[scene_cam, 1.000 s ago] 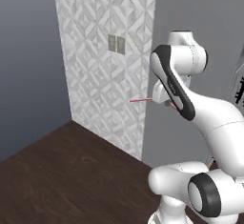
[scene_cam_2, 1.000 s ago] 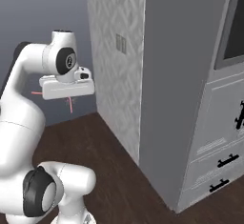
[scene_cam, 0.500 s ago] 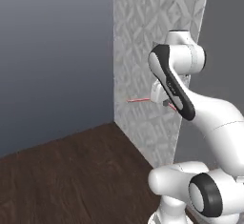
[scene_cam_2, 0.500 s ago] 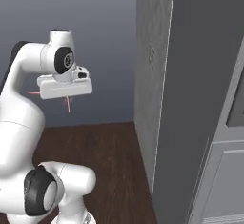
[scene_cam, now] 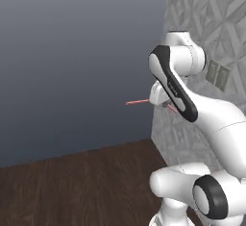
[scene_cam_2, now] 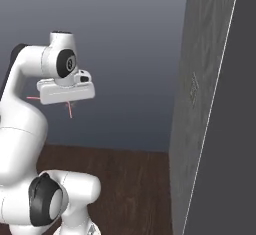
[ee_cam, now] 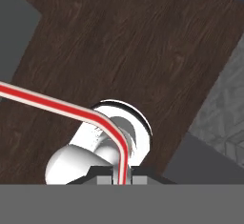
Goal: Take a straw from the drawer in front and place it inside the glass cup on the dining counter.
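The straw point(ee_cam: 71, 107) runs from the left edge of the hand view, bends, and drops to bottom centre, where the jaws are closed on it; in the left base view it pokes out red at mid-frame; so the pick-up looks done; around it lie dark wood floor point(scene_cam: 72, 186) and patterned wall point(scene_cam: 206, 13); placing it in the cup remains.

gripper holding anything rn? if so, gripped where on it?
Yes: the gripper is shut on the straw, pinching it partway along. From the fingertips the straw rises, bends, and its long part juts out sideways.
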